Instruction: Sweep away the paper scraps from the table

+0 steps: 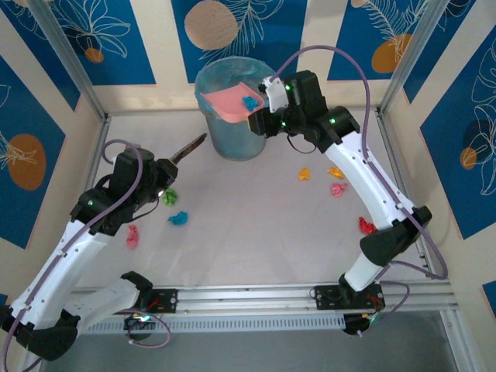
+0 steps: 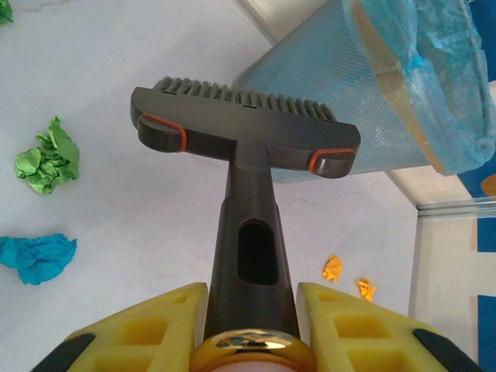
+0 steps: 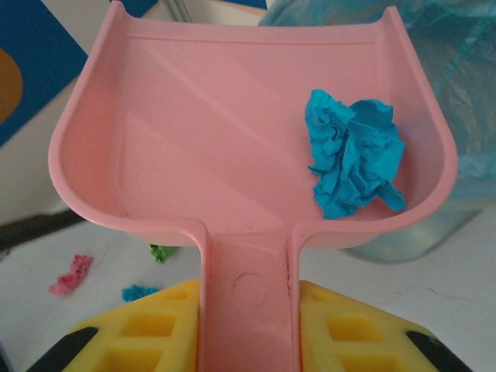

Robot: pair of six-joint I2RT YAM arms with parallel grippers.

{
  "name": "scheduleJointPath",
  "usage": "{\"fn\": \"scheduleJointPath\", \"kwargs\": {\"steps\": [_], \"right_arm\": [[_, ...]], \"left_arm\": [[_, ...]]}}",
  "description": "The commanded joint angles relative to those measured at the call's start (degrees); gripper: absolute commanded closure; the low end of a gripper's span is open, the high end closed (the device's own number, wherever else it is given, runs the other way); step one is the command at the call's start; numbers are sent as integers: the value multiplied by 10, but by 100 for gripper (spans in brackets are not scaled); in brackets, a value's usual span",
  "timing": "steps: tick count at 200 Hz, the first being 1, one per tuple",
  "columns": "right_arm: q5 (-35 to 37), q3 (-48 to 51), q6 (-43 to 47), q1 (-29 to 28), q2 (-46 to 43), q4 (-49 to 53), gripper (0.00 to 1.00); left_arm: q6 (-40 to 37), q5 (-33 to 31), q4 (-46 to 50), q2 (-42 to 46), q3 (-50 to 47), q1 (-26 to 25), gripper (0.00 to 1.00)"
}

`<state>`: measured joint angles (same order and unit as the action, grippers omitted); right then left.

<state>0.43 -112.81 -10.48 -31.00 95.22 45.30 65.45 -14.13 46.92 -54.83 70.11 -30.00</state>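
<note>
My right gripper is shut on the handle of a pink dustpan, held up over the bin. A crumpled blue paper scrap lies in the pan. My left gripper is shut on the handle of a dark brush, its bristles pointing toward the bin. On the table lie green, blue and pink scraps at the left, with orange, pink and red scraps at the right.
The translucent blue bin with a plastic liner stands at the back centre against the wall. Blue-patterned wall panels enclose the table on three sides. A metal rail runs along the front edge between the arm bases.
</note>
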Motion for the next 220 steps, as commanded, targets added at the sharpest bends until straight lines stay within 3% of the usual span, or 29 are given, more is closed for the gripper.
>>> {"fn": "scheduleJointPath", "kwargs": {"steps": [1,96,123,220], "right_arm": [[-48,-64,-53,8,28,12,100],[-115,-286,-142,36,188,96,100],[-167,-334,-188,51,223,102,100],[-295,-362,-399,102,283,80,100]], "left_arm": [[-16,6,-17,9,8,7,100],[0,1,5,46,-25,7,100],[3,2,10,51,-30,7,100],[16,13,3,48,-42,7,100]]}}
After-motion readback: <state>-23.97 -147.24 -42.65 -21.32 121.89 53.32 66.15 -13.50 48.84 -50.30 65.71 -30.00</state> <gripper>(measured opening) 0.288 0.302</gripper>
